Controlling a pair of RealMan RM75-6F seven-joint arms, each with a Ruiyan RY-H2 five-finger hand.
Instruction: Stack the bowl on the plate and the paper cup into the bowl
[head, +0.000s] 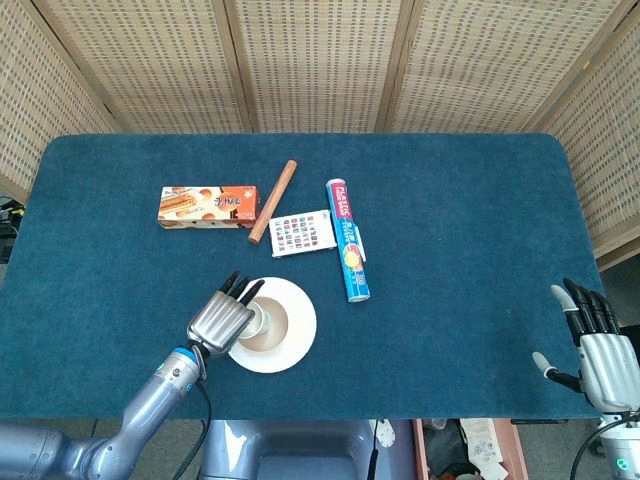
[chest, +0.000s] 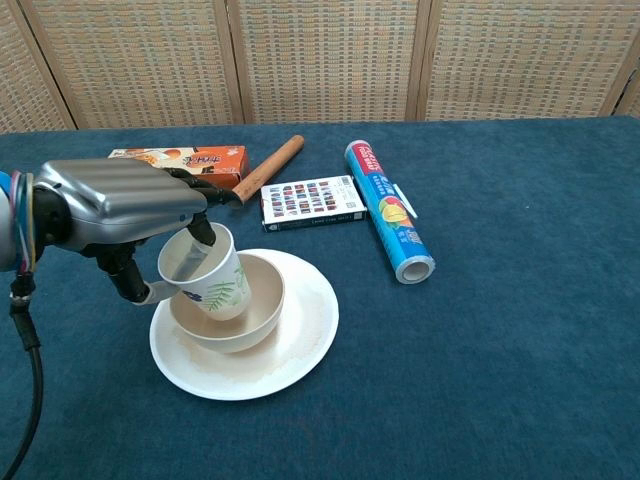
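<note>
A white plate (chest: 290, 345) (head: 298, 330) lies at the table's front left with a beige bowl (chest: 255, 300) (head: 274, 330) on it. My left hand (chest: 120, 205) (head: 222, 320) holds a white paper cup (chest: 205, 275) (head: 256, 316) with a green leaf print, fingers over its rim. The cup is tilted and its base sits inside the bowl's left side. My right hand (head: 597, 345) is at the table's front right corner, fingers apart and holding nothing; the chest view does not show it.
Behind the plate lie a biscuit box (head: 208, 205) (chest: 185, 160), a wooden rolling pin (head: 273, 200) (chest: 265, 170), a small patterned box (head: 301, 233) (chest: 310, 202) and a blue foil-wrap roll (head: 348, 240) (chest: 388, 210). Wicker screens stand behind the table.
</note>
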